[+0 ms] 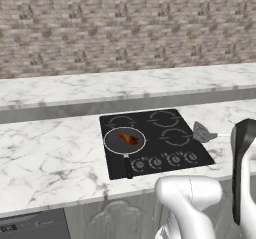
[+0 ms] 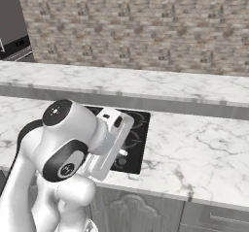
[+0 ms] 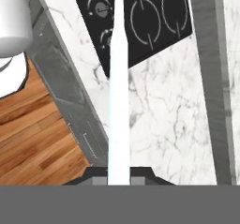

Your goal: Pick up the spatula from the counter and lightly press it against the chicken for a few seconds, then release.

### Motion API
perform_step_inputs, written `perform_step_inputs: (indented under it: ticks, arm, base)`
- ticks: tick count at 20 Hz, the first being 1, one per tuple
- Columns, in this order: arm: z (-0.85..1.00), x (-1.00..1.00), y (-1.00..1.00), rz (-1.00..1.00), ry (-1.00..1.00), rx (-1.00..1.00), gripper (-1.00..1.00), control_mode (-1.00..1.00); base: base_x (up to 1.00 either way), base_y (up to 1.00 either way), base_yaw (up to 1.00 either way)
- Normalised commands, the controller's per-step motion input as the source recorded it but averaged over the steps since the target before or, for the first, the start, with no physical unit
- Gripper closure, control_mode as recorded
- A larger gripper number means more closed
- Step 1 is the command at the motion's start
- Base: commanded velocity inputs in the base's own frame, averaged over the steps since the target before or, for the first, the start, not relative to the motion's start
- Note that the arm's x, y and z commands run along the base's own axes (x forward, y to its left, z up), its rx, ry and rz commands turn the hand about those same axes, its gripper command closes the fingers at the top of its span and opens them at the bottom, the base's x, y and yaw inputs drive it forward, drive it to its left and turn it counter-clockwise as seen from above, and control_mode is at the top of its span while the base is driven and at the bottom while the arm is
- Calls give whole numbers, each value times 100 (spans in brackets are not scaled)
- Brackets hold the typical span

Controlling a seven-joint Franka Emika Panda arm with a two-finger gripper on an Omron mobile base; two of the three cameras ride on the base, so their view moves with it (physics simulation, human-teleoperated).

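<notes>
Gripper (image 3: 118, 181) fingers are closed narrow on the white handle of the spatula (image 3: 118, 101), which runs straight out from between them toward the cooktop (image 3: 140, 31) knobs. From the left base view the spatula (image 1: 202, 132) has its long axis left-right: grey slotted head pointing left at the cooktop's (image 1: 150, 128) right edge, handle going right toward the arm, and I cannot tell whether it is resting on the counter (image 1: 50, 153) or lifted. Pan (image 1: 106, 142) sits on the near-left burner, handle pointing near, with the chicken (image 1: 129, 138) inside, well apart from the spatula.
</notes>
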Motion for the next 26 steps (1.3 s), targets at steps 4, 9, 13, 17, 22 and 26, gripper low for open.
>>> perform_step_inputs:
  ticks: [4,9,13,17,22,26]
  arm:
    - [14,8,29,5,17,0,100,-100]
    - [2,2,29,1,7,-4,100,-100]
    - [13,0,26,0,4,-4,100,-100]
    - [6,0,16,0,1,-6,100,-100]
    - [4,0,18,0,0,-8,100,-100]
    - [13,2,23,0,2,-8,100,-100]
  base:
    - [0,0,0]
    - [0,0,0]
    - [0,0,0]
    - [0,0,0]
    - [0,0,0]
    - [0,0,0]
